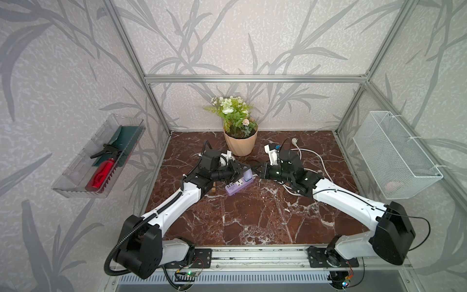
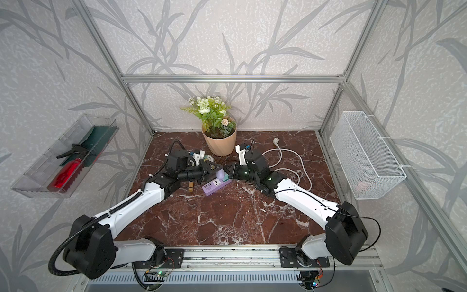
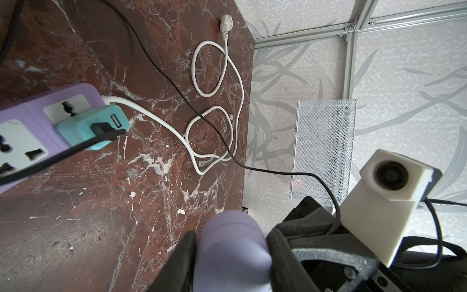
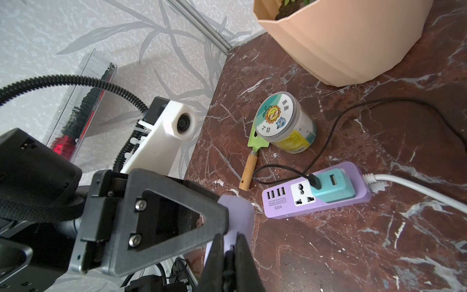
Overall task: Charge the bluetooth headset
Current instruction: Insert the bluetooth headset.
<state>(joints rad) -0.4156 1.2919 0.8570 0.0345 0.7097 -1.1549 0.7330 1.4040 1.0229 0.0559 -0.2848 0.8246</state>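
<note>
The bluetooth headset (image 3: 235, 250) is a smooth lavender case, and my left gripper (image 3: 232, 236) is shut on it, one black finger on each side. In both top views the headset (image 1: 248, 174) (image 2: 220, 174) hangs just above the purple power strip (image 1: 238, 185) (image 2: 217, 185). My right gripper (image 4: 229, 240) is shut on the black plug end of the charging cable (image 4: 229, 255), which sits right at the headset (image 4: 238, 212). The cable (image 4: 328, 141) runs back to a teal charger (image 4: 331, 187) plugged into the power strip (image 4: 316, 194).
A peach flower pot (image 1: 240, 141) stands at the back. A labelled can (image 4: 285, 124) and a small green trowel (image 4: 252, 156) lie behind the left arm. The strip's white cord (image 1: 321, 161) loops under the right arm. A mesh basket (image 1: 394, 154) and a clear tray (image 1: 98, 156) hang on the side walls.
</note>
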